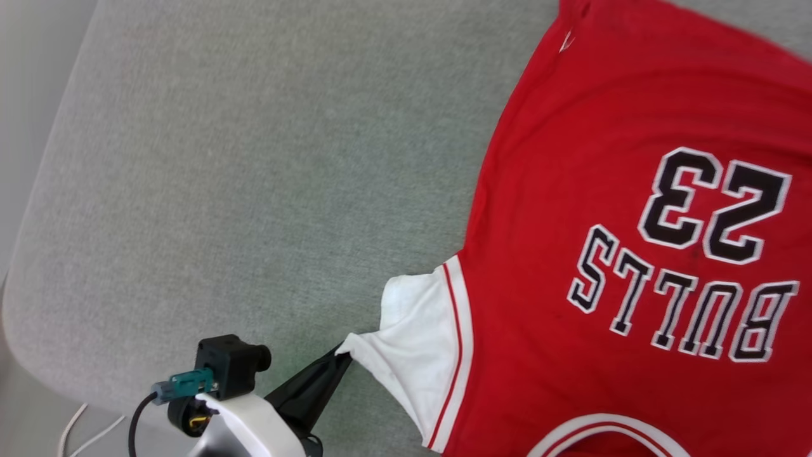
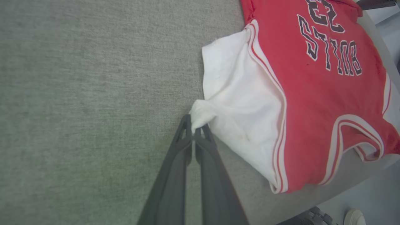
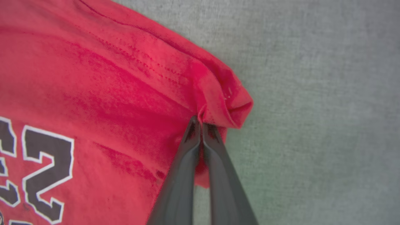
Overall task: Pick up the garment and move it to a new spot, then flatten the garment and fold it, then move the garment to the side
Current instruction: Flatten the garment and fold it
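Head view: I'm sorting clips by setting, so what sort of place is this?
Probably an indoor lab or workroom: a grey cloth-covered table holds the shirt, with pale floor, cables and a shoe nearby.

Red garment [image 1: 571, 190] with white sleeves lies spread flat.

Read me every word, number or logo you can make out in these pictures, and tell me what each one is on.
"BULLS": black letters edged white, on the red garment, upside down in the head view.
"23": same lettering, on the garment.
Small white mark by the garment's edge: too small to read.
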